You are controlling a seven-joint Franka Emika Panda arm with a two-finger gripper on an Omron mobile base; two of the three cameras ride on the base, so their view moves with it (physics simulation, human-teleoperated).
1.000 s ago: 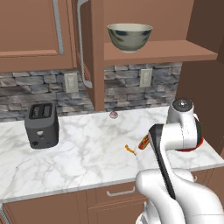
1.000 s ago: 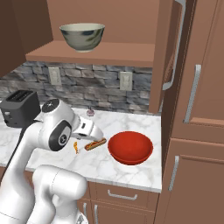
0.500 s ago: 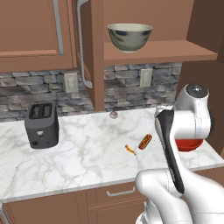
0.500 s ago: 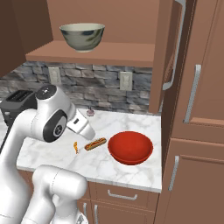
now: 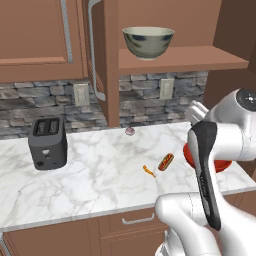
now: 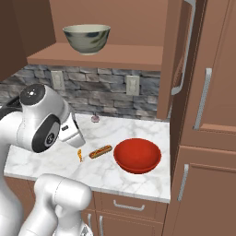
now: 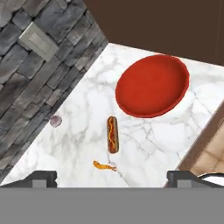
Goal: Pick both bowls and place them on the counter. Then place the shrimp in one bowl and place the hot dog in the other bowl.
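Note:
The grey-beige bowl (image 5: 148,41) (image 6: 86,38) stands on the open wooden shelf above the counter (image 5: 100,175) (image 6: 138,180). On the marble, at the right end, sits the red bowl (image 6: 137,155) (image 7: 152,85), partly behind my arm in the left base view (image 5: 189,150). The hot dog (image 5: 166,161) (image 6: 100,151) (image 7: 112,134) lies just left of it, and the shrimp (image 5: 148,171) (image 6: 80,154) (image 7: 104,166) lies beside the hot dog. My gripper (image 7: 113,177) hangs open and empty above the hot dog and shrimp, its tips wide apart.
A black toaster (image 5: 47,142) stands at the counter's left. A small pinkish bulb (image 5: 130,131) (image 6: 95,119) (image 7: 55,121) lies near the stone backsplash. An open cabinet door (image 6: 184,55) and tall cupboards close off the right side.
My arm has lifted and pulled back from the red bowl, uncovering the hot dog. The bowls and the food have not moved. The gripper stays open.

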